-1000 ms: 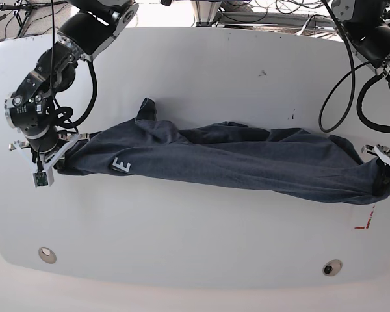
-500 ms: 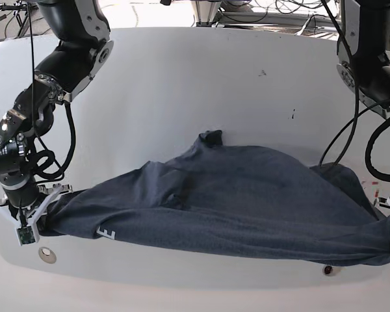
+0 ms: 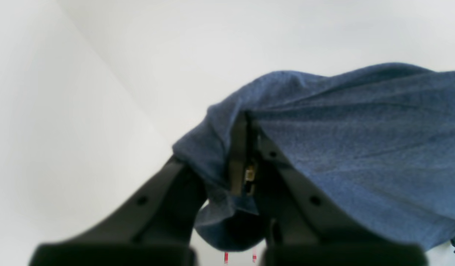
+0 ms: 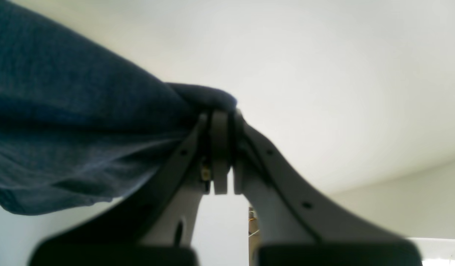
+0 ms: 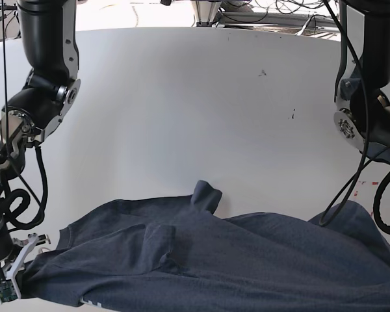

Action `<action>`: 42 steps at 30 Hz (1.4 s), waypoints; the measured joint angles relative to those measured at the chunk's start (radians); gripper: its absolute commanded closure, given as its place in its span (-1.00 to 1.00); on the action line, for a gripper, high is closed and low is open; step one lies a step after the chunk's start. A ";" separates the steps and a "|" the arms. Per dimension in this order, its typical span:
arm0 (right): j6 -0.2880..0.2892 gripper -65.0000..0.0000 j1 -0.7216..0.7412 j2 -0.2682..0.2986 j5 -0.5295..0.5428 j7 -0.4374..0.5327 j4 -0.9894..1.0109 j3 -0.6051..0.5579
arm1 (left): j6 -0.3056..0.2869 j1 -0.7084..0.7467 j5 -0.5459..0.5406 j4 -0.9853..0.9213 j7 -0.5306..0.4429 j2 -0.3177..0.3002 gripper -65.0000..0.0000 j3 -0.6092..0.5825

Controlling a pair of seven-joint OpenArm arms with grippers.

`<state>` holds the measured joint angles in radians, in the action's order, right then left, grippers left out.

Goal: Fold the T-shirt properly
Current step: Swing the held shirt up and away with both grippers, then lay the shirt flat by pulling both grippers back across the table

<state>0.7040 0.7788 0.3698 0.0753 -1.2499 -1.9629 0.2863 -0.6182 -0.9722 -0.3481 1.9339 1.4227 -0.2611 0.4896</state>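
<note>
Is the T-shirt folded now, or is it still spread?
Spread, not folded: the T-shirt lies wide and rumpled, stretched between right gripper and left gripper.

Shirt runs off the frame

We lose the T-shirt (image 5: pixel 208 260) at the base view's bottom edge, lettering mostly cut off; the left gripper's out of frame there, and both wrist views show blurry foregrounds.

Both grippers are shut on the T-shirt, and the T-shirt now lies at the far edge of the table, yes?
Not quite. Both the left gripper and the right gripper are shut on the T-shirt, but the base view shows it at the near edge of the table.
</note>
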 measured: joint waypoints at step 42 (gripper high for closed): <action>0.003 1.00 -0.457 -0.043 0.030 -0.018 -0.052 0.177 | -0.079 0.437 0.012 -0.018 -0.008 0.046 1.00 0.072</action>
<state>0.7067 0.3222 0.3271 0.1055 -1.2678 -2.0148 0.4637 -0.6975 -0.5350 -0.3359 1.9156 1.4151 -0.2150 0.5613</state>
